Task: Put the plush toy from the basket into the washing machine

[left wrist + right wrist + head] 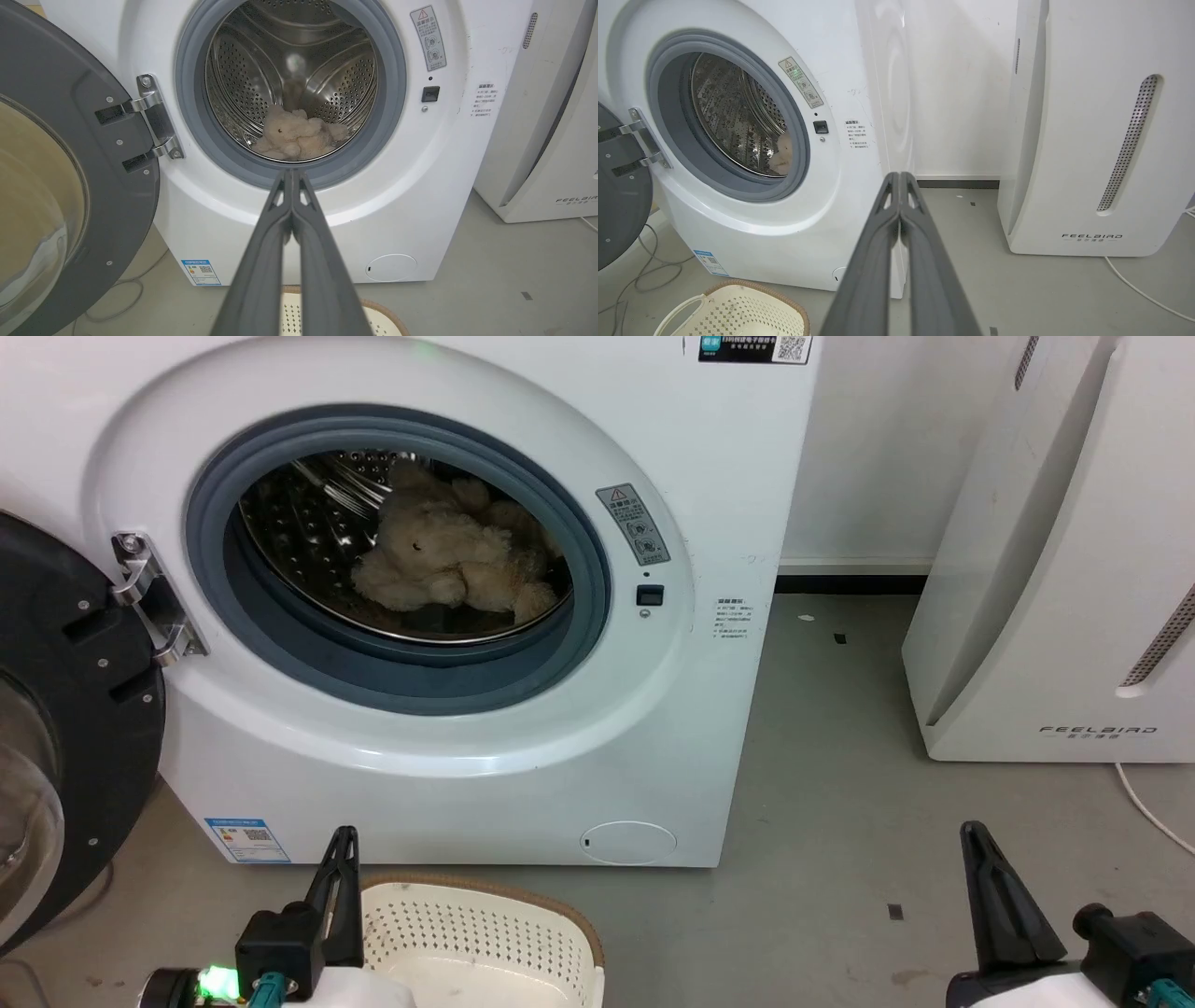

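Starting at the left, the round door [56,709] of the washing machine [467,747] stands wide open. Next comes the left claw [292,176]. Its two long fingers are pressed together, tip to tip, with nothing between them. It hovers low, near the basket [569,919], and points straight at the hole of the machine. The part of the basket that can be seen has nothing in it.

Up and ahead of this claw, past the grey ring [392,686], lies the plush toy [448,560]. It rests on the bottom of the shiny drum [299,532], fully inside, with no fur over the ring. Its long way seems to run across the drum from left to right, not toward the claw.

Farther right is the right claw [900,179]. Its fingers are pressed together too, and it holds nothing. It aims at the floor [840,756] between the machine and the white box with vent slots [1027,616]. So the left claw is the nearer one to the toy.

The job looks done. If the toy needed a push, the left arm would suit best, going forward and a bit up.
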Motion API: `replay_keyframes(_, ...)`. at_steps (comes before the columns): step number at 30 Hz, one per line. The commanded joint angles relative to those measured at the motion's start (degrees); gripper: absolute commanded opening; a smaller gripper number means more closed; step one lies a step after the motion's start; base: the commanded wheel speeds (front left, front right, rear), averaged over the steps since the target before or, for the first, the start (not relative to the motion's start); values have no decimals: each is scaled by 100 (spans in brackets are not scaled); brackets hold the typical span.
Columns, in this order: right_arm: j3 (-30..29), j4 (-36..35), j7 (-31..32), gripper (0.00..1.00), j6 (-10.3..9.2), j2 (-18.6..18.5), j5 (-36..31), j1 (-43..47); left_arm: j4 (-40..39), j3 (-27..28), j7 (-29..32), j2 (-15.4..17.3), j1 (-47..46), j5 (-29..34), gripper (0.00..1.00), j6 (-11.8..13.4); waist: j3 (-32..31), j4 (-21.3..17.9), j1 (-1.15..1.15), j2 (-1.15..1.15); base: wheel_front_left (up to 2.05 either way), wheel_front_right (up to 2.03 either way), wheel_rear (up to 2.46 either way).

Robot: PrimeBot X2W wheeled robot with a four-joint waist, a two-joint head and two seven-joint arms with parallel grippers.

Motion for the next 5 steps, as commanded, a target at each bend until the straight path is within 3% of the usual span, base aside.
replay_keyframes(1, 18, 25, 27, 0, 2, -2, -46, -98, -34, 17, 24, -29, -70, 51, 0, -35, 3, -1, 0, 0, 0, 0, 0)
replay_keyframes(5, 24, 32, 74, 0, 2, -2, -91, -126, -45, 33, 70, -44, -86, 56, 0, -59, 11, -6, 0, 0, 0, 0, 0)
